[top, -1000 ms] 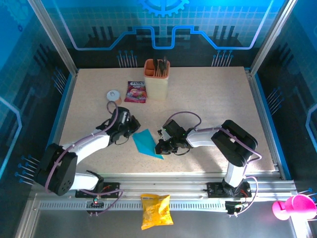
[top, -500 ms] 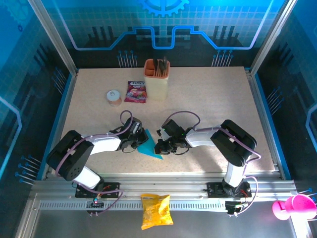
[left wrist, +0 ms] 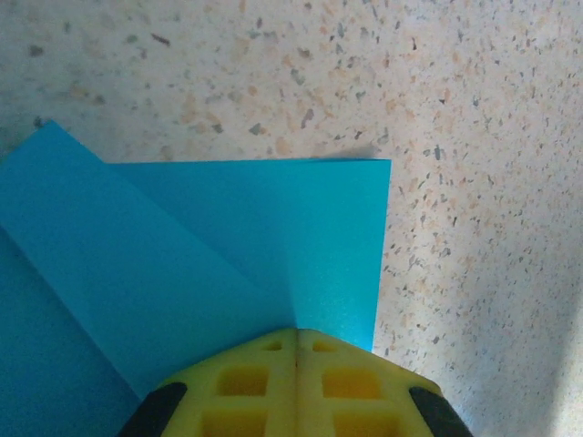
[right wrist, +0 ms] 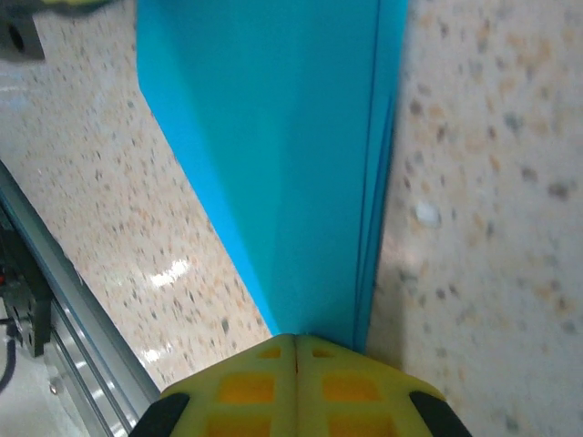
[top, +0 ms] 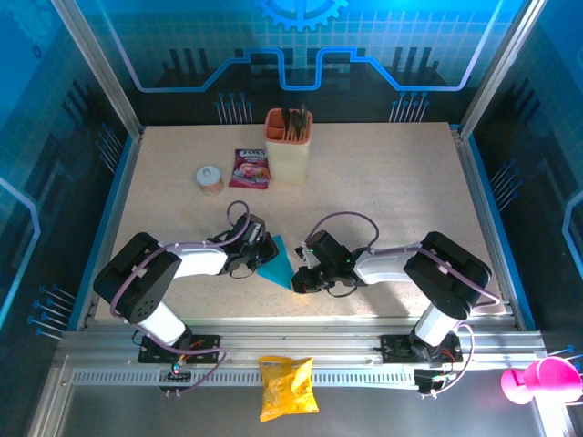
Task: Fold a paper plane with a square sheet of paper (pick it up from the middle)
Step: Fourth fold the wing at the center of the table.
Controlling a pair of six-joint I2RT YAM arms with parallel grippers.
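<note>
I've swung the left gripper [top: 265,252] in onto the square sheet of paper [top: 277,267], right gripper [top: 301,279] still at the paper's tip, paper between them now narrower

**Camera layout: one overhead, two wrist close-ups**

Top external: fixed, high, behind the arm bases. It looks down and forward over the whole table [top: 401,182].
Left wrist: very close to the surface, left gripper [left wrist: 296,339] at frame bottom, facing out past the tips.
Right wrist: same close setup, right gripper [right wrist: 296,344] at frame bottom, front rail [right wrist: 64,337] in its lower-left corner.
Overlap: all three views see the folded blue paper [top: 276,266] mid-table. Each wrist view covers a different end of it.
</note>
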